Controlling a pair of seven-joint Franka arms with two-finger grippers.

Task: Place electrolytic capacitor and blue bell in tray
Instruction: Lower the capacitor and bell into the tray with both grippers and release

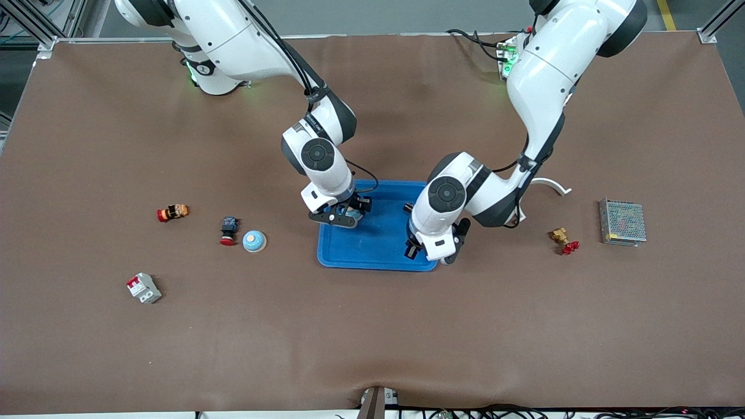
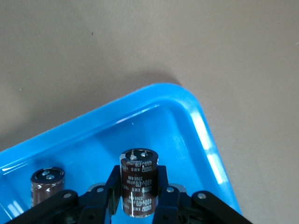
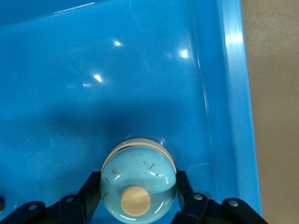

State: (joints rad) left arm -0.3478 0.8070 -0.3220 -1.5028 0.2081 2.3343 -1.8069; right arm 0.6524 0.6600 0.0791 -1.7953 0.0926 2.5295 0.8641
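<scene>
Two capacitors are showing: the left gripper is clamping one capacitor over the tray, the second capacitor beside it. Two blue bells: the right gripper jaws are letting go of one blue bell; the other bell is sitting on the tabletop.

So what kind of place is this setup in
Likely a robotics lab or test bench: two white arms work over a brown-covered table framed by aluminium rails, with small electrical parts scattered about, such as a circuit breaker and a power supply.
</scene>
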